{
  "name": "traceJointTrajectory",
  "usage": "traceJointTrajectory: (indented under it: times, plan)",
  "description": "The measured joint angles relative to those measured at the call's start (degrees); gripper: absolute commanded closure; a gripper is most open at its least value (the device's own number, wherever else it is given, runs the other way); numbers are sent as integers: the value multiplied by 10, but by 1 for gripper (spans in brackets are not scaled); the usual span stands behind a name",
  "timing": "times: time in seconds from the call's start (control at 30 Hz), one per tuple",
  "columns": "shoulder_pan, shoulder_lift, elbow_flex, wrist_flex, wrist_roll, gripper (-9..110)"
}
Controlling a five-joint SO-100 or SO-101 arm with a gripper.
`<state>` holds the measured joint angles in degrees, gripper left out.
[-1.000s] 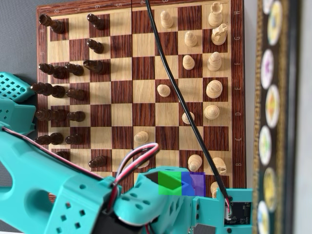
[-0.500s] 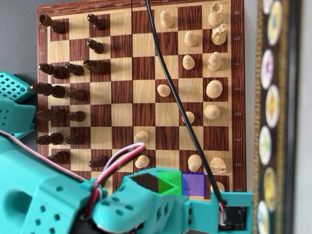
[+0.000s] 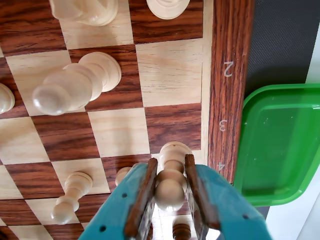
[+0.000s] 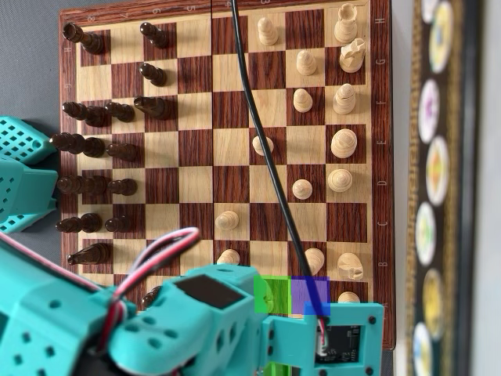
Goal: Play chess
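Gripping a light pawn, the claw has its two brown-padded fingers pressed against either side of the piece's stem in the wrist view. The pawn is at a pale square on the board's edge, right beside the wooden border where the numbers 2, 3 and 4 are printed. Whether its base touches the square cannot be told.

Just to the left of the claw in the wrist view another light pawn stands one file over, and farther up a larger light piece stands on a dark square. Two more light pieces are cut off by the top edge. Beyond the border, on the right, lies a green tray, resting partly on a dark mat.

From overhead, the teal arm covers the bottom edge of the chessboard, so the claw itself is hidden under it. A black cable runs from the top of the picture down across the board to the arm's camera mount. Dark pieces crowd the left files, some leaning out of upright in this view, while light pieces spread over the right half. A dark strip with round patterned discs stands along the right side of the board.
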<state>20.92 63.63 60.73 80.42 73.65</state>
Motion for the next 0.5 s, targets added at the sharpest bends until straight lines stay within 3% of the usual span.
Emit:
traceJointTrajectory:
  times: [0.5]
  plan:
    - [0,2,45,-39,0,95]
